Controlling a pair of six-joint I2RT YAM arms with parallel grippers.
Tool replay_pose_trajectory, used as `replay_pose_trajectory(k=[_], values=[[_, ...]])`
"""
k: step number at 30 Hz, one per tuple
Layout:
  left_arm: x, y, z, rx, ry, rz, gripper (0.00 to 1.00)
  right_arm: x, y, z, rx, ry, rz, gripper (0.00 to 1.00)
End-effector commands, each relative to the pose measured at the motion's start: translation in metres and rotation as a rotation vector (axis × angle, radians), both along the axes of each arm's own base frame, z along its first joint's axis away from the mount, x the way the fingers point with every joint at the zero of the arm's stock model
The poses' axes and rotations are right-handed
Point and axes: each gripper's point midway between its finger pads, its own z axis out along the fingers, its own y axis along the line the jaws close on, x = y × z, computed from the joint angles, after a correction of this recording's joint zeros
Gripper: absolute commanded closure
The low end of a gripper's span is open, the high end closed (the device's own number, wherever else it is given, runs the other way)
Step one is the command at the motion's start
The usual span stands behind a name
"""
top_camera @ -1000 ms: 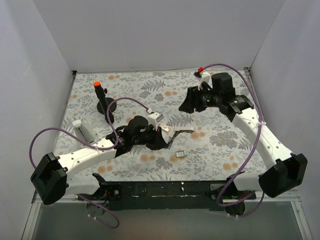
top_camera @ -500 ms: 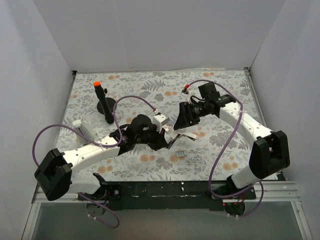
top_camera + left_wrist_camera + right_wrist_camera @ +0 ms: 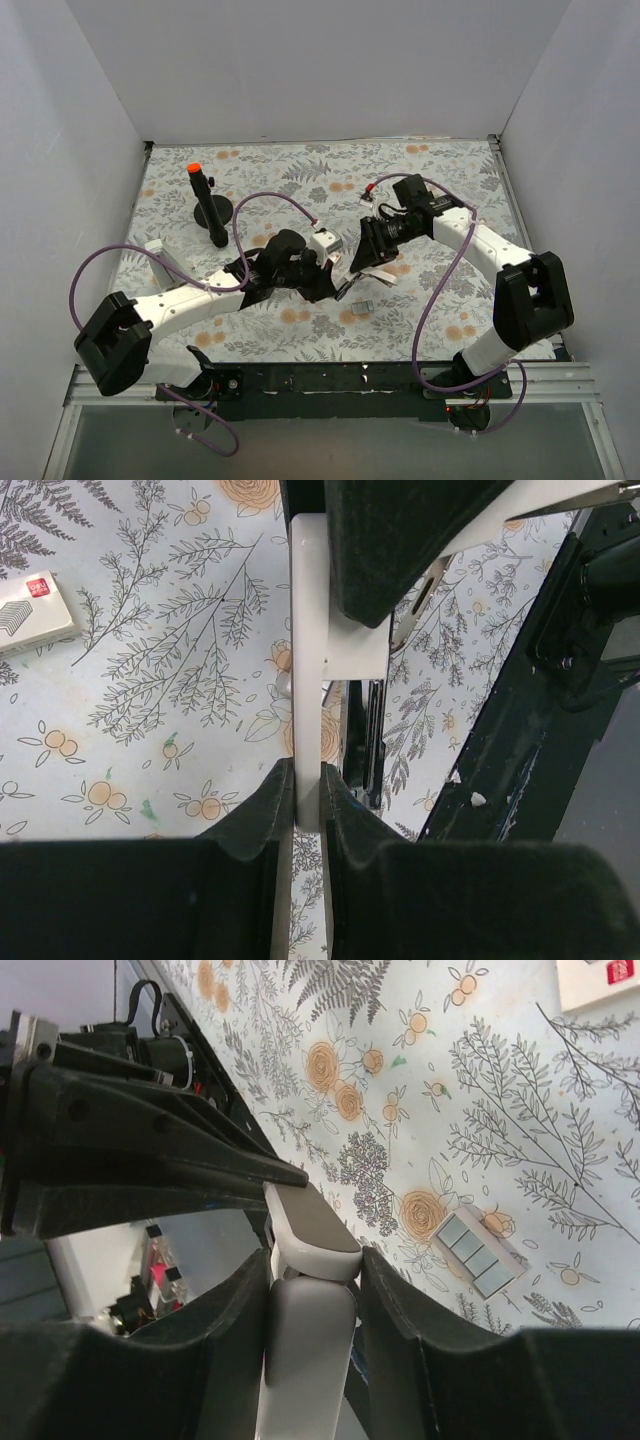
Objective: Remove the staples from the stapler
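The top camera looked down from above and behind both arms, taking in the whole desk. The 2 wrist cameras sat close behind the left gripper and right gripper, facing the floral desk. All 3 views shared the stapler.

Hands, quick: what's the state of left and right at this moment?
Left hand: closed on the stapler.
Right hand: closing on the stapler's other arm.

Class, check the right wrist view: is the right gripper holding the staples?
No, the staples lie on the table apart from the right gripper, which is closing on the stapler.
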Motion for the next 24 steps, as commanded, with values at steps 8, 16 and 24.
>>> replay_pose_trajectory(k=[8,16,24], values=[[0.021,-0.007,0.018,-0.042,-0.070,0.063,1.00,-0.008,0.006,0.005,0.074,0.029,0.029,0.99],[0.031,0.003,0.011,0.001,-0.029,0.166,0.47,0.023,-0.002,0.017,0.091,-0.003,-0.083,0.99],[0.045,0.016,0.034,-0.031,-0.118,0.266,0.29,0.055,-0.031,0.014,0.051,-0.053,-0.192,0.99]])
